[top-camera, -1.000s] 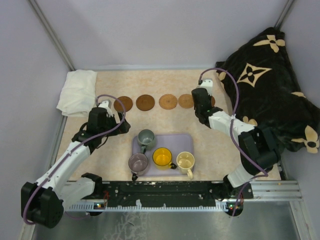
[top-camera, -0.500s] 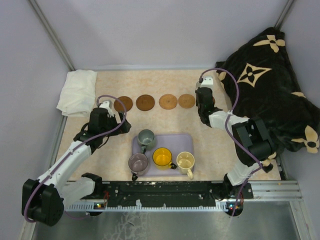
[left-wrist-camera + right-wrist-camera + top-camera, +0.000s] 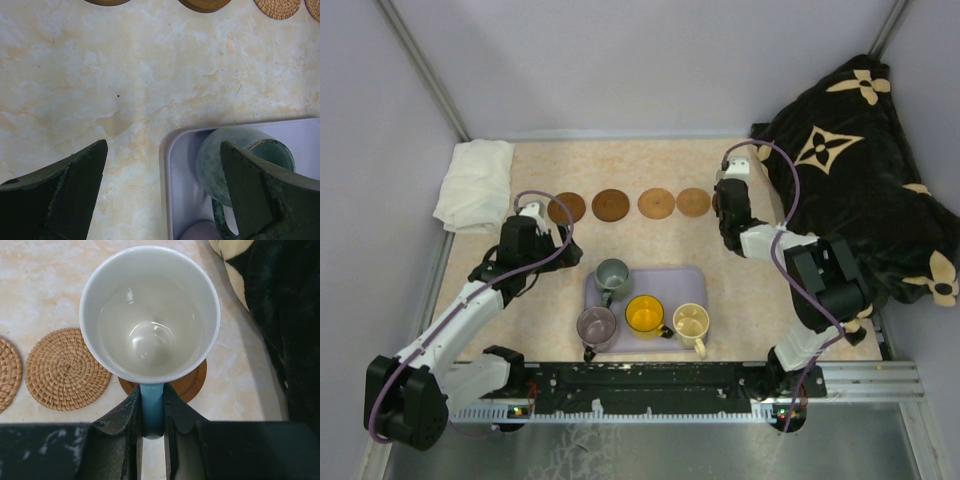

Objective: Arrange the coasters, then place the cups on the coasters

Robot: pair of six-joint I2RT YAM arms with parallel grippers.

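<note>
White cup [image 3: 150, 315] is over the rightmost coaster [image 3: 192, 384] at the end of the row on the counter [image 3: 125, 75], and I can't tell if it's touching down or just above. The right gripper [image 3: 151, 402] is clamped on its blue handle, which keeps the cup upright and the fingers off the coaster. Grey-green cup [image 3: 225, 155], mauve cup [image 3: 597, 324], orange-yellow cup [image 3: 644, 314] and cream cup [image 3: 691, 321] sit on the lavender tray [image 3: 175, 200], with four bare coasters [image 3: 611, 204] beyond. Left gripper [image 3: 163, 150] hangs wide open and empty over the tray's far-left corner, probably staged for grey-green next.
</note>
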